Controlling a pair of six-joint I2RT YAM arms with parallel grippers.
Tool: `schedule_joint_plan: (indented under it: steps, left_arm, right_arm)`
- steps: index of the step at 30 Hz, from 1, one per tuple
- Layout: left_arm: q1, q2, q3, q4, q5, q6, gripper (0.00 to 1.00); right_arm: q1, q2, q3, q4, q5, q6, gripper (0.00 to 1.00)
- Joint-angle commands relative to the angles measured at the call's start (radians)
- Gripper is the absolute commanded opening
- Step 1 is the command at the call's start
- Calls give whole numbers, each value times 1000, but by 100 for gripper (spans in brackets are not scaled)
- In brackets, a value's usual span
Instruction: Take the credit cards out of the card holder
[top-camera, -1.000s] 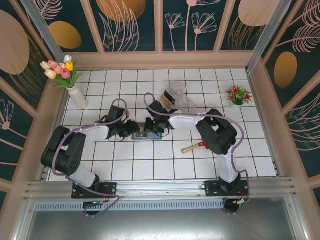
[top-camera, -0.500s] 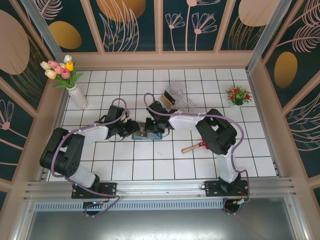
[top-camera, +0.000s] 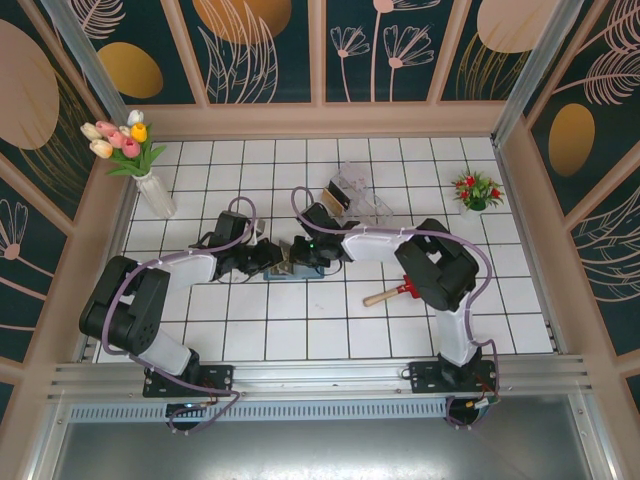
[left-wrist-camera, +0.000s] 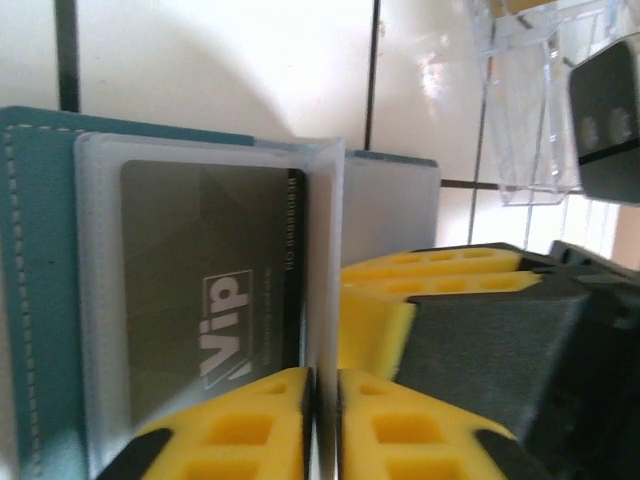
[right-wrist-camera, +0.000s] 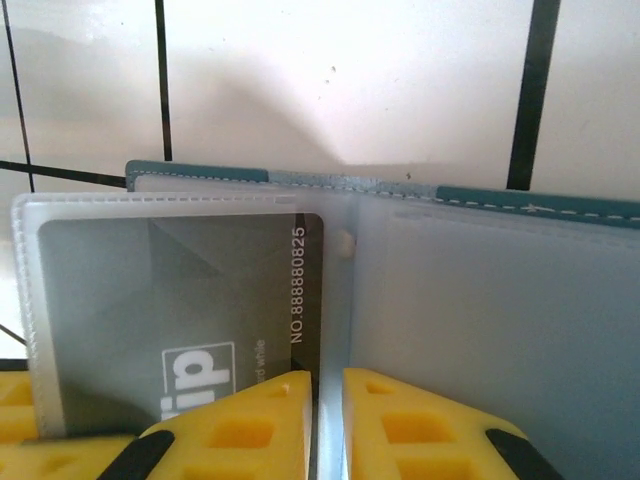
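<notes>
The slate-blue card holder (top-camera: 293, 270) lies open on the white tiles, and both grippers meet over it. In the left wrist view its blue cover (left-wrist-camera: 35, 300) holds clear sleeves, and a dark grey credit card (left-wrist-camera: 210, 300) marked VIP sits inside one. A clear sleeve leaf (left-wrist-camera: 325, 250) stands upright, and my left gripper (left-wrist-camera: 325, 378) is closing on its edge. My right gripper (right-wrist-camera: 328, 380) pinches the same leaf (right-wrist-camera: 335, 300) from the other side, with the grey card (right-wrist-camera: 180, 300) to its left. The right gripper's yellow fingers (left-wrist-camera: 430, 290) lie just beside the left ones.
A clear plastic box (top-camera: 360, 195) stands behind the grippers and appears again as the box (left-wrist-camera: 520, 110) in the left wrist view. A red toy shovel (top-camera: 392, 293) lies to the right. A tulip vase (top-camera: 150, 180) and a small flower pot (top-camera: 476, 190) stand at the back corners.
My left jaws are closing onto the sleeve leaf. The left wrist has shifted slightly over the card holder, and the right jaws have eased a little.
</notes>
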Motion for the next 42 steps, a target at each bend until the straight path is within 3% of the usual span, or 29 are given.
schedule_joint_plan:
  steps: [1,7,13,25,28,31,38,42]
  left_arm:
    - [-3,-13,16,-70,-56,49,10]
    - [-2,-23,3,-55,-39,69,5]
    - [2,-38,-28,35,51,67,3]
    - [40,-40,-55,127,169,42,2]
    - [42,-31,-49,100,144,45,5]
    - [43,-19,-39,48,90,55,16]
    - [43,-57,50,-229,-199,133,35]
    - [42,-80,56,-225,-179,111,36]
  right_arm:
    - [-9,-70,-31,-10,18,5,20]
    - [-24,-123,-96,67,-8,6,20]
    - [-60,-162,-217,323,-228,26,22]
    - [-119,-126,-329,582,-405,125,26]
    - [-118,-95,-315,590,-430,135,27]
    - [-117,-75,-288,544,-416,124,26]
    - [-108,-69,-227,376,-323,68,25]
    - [-90,-60,-186,314,-285,49,24]
